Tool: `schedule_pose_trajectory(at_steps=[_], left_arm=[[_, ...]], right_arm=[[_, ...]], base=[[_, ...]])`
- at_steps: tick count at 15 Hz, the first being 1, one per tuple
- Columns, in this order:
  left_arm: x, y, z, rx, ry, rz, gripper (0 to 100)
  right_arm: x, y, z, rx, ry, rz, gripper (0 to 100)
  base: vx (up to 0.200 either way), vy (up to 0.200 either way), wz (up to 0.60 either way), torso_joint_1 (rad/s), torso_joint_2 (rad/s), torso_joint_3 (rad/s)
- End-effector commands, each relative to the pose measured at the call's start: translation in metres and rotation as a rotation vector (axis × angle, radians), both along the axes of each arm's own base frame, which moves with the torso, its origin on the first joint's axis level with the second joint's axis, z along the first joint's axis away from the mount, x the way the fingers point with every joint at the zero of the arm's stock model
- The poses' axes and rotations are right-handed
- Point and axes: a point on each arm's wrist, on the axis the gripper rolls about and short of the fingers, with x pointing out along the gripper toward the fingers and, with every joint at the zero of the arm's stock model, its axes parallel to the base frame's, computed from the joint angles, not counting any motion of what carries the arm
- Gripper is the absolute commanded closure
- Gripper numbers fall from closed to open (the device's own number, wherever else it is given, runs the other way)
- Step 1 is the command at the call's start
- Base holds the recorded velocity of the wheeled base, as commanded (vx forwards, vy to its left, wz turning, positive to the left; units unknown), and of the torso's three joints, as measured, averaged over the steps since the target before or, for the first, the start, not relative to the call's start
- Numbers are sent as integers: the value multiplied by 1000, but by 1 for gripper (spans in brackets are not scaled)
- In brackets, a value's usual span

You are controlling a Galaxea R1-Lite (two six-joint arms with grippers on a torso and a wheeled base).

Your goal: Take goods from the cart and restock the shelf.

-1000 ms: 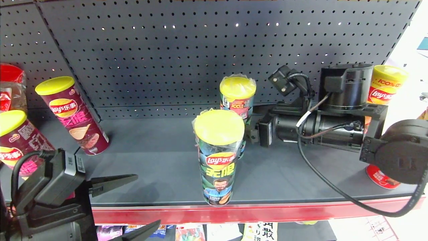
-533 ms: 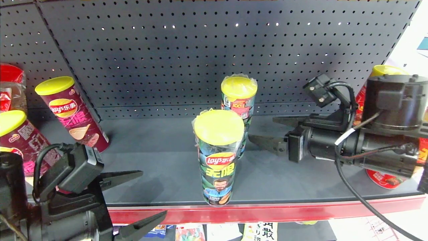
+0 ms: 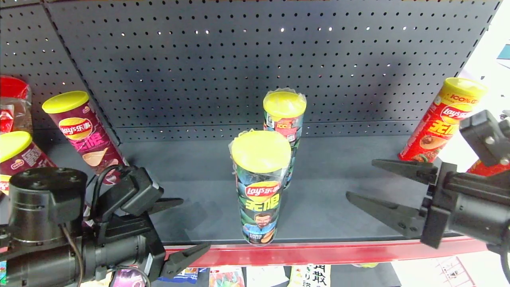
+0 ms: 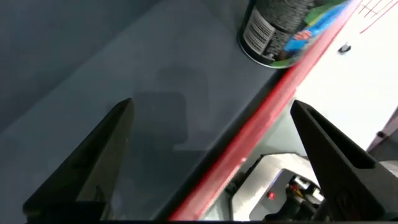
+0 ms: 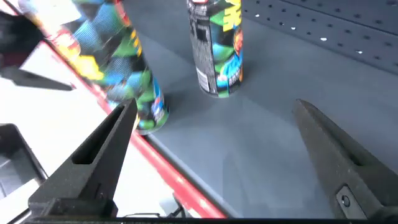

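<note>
Two green-and-black chip cans with yellow lids stand upright on the grey shelf (image 3: pixel 191 163), the front can (image 3: pixel 261 191) at the red front edge and the rear can (image 3: pixel 283 119) behind it. Nothing touches either can. My right gripper (image 3: pixel 361 178) hangs open and empty to the right of them, over the shelf's front. In its wrist view, that gripper (image 5: pixel 214 106) faces the front can (image 5: pixel 127 68) and the rear can (image 5: pixel 217 50). My left gripper (image 3: pixel 195 224) is open and empty at the shelf edge, left of the front can. From the left wrist, the gripper (image 4: pixel 211 106) straddles the red edge, with the front can's base (image 4: pixel 280 31) beyond.
Two maroon chip cans (image 3: pixel 85 135) (image 3: pixel 20 163) lean at the shelf's left. A red chip can (image 3: pixel 442 119) leans at the right, behind my right arm. A pegboard wall (image 3: pixel 239 59) closes the back. Packaged goods (image 3: pixel 310 275) lie on the shelf below.
My right gripper has drawn back from the rear can to the right and toward the shelf's front, leaving the can standing. My left arm has moved right, along the shelf edge.
</note>
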Motion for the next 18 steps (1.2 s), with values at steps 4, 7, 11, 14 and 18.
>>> schedule_pose_trajectory(at_steps=[4,7,11,14,18], left_arm=[[27,-18,-10,40,36,-19,0],[31,-25,-14,54,47,-35,0],[41,-33,-16,57,52,-44,0],[46,-36,-14,54,45,-42,0],[49,-38,-13,51,41,-45,0]], right_arm=[[-21,-18,4,36,-51,-33,0],[-21,-17,5,38,-51,-34,0],[-20,-19,5,38,-55,-43,0],[-22,-20,4,38,-53,-42,0],[-27,-23,-1,34,-48,-42,0]], base=[[0,0,0,0,0,0],[0,0,0,0,0,0],[0,0,0,0,0,0],[0,0,0,0,0,0],[0,0,0,0,0,0]])
